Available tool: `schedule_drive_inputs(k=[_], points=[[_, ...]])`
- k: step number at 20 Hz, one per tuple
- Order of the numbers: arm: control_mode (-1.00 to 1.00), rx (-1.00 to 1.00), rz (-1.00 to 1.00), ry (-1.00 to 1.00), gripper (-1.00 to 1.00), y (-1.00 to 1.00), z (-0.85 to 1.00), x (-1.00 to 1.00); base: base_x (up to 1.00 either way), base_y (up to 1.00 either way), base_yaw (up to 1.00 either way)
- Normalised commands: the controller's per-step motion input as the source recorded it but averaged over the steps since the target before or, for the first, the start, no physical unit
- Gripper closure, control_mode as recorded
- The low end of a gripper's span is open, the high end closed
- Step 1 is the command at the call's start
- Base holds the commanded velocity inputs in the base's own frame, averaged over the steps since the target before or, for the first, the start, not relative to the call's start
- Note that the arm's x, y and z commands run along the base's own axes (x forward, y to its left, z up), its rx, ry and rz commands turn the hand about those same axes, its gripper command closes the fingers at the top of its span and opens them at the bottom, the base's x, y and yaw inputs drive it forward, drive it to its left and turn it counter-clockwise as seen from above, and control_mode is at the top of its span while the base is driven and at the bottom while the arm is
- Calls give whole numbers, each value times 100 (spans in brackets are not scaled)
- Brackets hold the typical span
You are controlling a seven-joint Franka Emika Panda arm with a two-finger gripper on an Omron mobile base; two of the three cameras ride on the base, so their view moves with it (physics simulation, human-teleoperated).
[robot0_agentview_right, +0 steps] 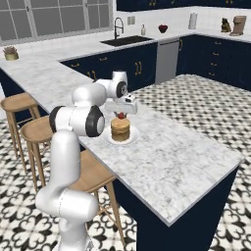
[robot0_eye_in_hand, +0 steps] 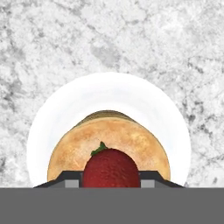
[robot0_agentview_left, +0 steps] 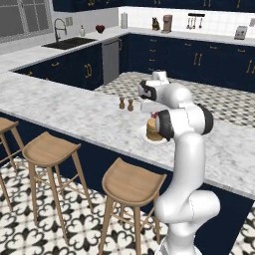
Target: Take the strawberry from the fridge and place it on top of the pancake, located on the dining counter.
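Directly above the short stack of round golden-brown pancakes (robot0_agentview_right: 120, 129) hung the robot's two-finger gripper (robot0_agentview_right: 120, 115), its jaws drawn in tight on the small red strawberry with a green leaf (robot0_eye_in_hand: 111, 167). From the hand view the berry sat between the two dark fingertips (robot0_eye_in_hand: 71, 178), with the top pancake spread out beneath it and the round white plate (robot0_eye_in_hand: 109, 94) ringing the stack. Whether the berry already touched the top pancake could not be told from any view. The stack and its plate stood on the long pale grey-white marble table with a navy base (robot0_agentview_right: 176, 162), near its stool-side edge. Two small slim brown shakers (robot0_agentview_left: 126, 104) stood on the same table, a little way from the plate. Round wooden stools (robot0_agentview_left: 133, 183) lined the table's near side.
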Motion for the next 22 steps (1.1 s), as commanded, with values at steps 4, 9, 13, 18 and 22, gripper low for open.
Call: schedule_drive_inputs(k=[4, 9, 13, 18, 22], points=[[-100, -2, 0, 0, 100, 11, -4, 0, 0, 0, 0], [-100, 0, 0, 0, 100, -3, 0, -33, 0, 0, 0], [-100, 0, 0, 0, 100, -4, -1, -11, 0, 0, 0], [-100, 0, 0, 0, 100, 0, -13, 4, 0, 0, 0], [-100, 0, 0, 0, 100, 0, -25, 2, 0, 0, 0]])
